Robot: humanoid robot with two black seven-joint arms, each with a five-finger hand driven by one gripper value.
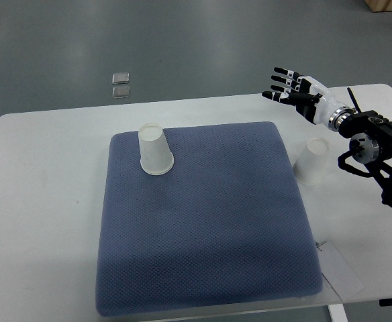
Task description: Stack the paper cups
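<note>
A white table (41,174) carries a dark blue mat (203,228) that covers most of its middle. One cup (155,150) stands upside down on the mat's far left part, its wide rim on the fabric. A second cup (311,161), also upside down, stands on the bare table just off the mat's right edge, apart from the first.

The right hand (295,90) hangs above the table's far right corner, beyond the second cup and not touching it. Its fingers (281,83) are released, stretched out toward the left and holding nothing. The thumb is hard to make out against the dark palm. The right arm (374,144) comes in from the right edge, where it is cut off; its black joints and cables sit just right of the second cup, and whether they touch it cannot be told.

The left arm does not show.

A pale strip lies on the table beside the mat's near right corner; most of it is in view. On the grey floor beyond the table lie two small clear squares (121,84), too small to identify. A tan object at the top right corner is cropped.
</note>
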